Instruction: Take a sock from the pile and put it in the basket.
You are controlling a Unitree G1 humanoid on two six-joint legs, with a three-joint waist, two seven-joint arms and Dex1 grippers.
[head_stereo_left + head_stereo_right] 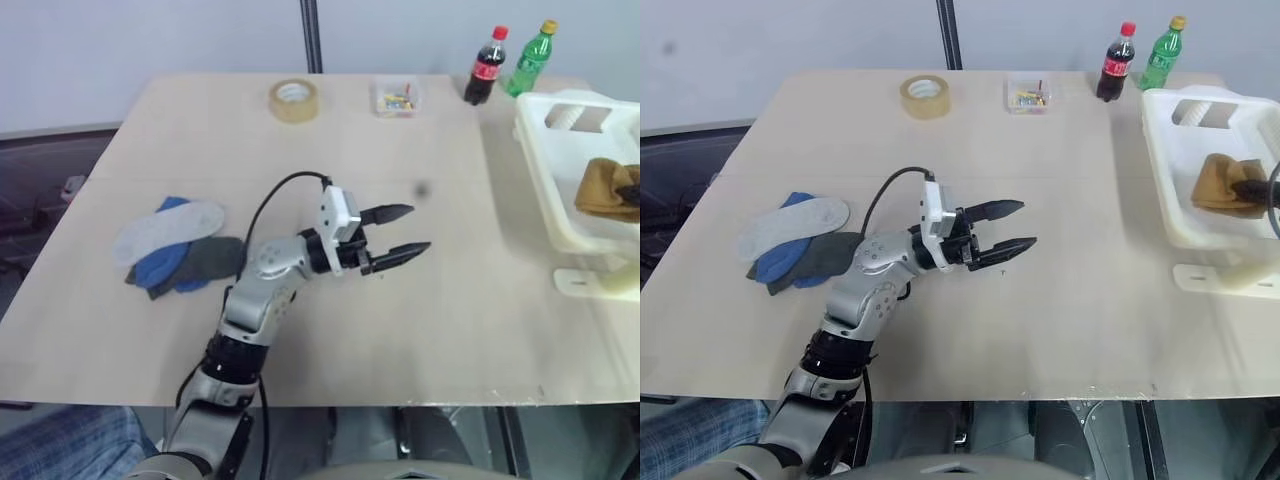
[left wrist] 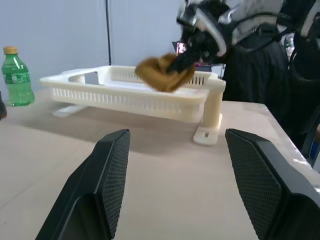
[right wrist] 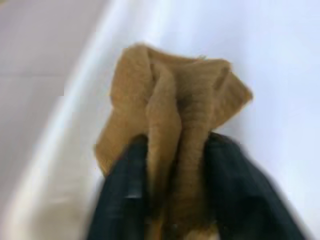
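The pile (image 1: 180, 245) of blue, dark grey and pale socks lies flat on the table's left side. My left gripper (image 1: 400, 232) hovers open and empty over the middle of the table, to the right of the pile and pointing toward the basket (image 1: 540, 150). The basket, a cream-white tub, stands at the table's right edge. My right gripper (image 3: 177, 145) is over the basket, and a bunched mustard sock (image 3: 175, 95) sits between its black fingers. The left wrist view shows that sock (image 2: 162, 75) hanging from the right gripper (image 2: 185, 55) just above the basket's rim (image 2: 125, 92).
At the back of the table stand a tape roll (image 1: 294, 99), a small clear box (image 1: 396, 97), a cola bottle (image 1: 487, 66) and a green bottle (image 1: 530, 58). A white foot bracket (image 1: 595, 283) sticks out in front of the basket.
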